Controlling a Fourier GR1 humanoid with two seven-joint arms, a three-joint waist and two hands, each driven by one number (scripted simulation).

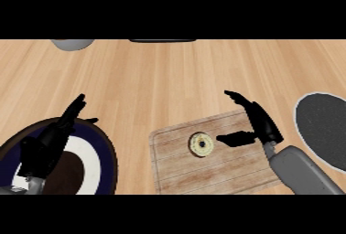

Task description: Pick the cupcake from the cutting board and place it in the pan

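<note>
straight black fingers (246, 106) of right hand (260, 121), holding nothing, beside round cupcake (201, 144) on planked cutting board (229, 171)

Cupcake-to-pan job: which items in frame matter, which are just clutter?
Job items:
- small round cupcake
- pale wooden cutting board under it
- dark grey round pan, right edge
- right hand, open beside the cupcake

Just lying about:
- dark blue-rimmed plate, lower left, under the resting left hand
- grey rounded object, top edge
- dark flat object, top edge
</note>
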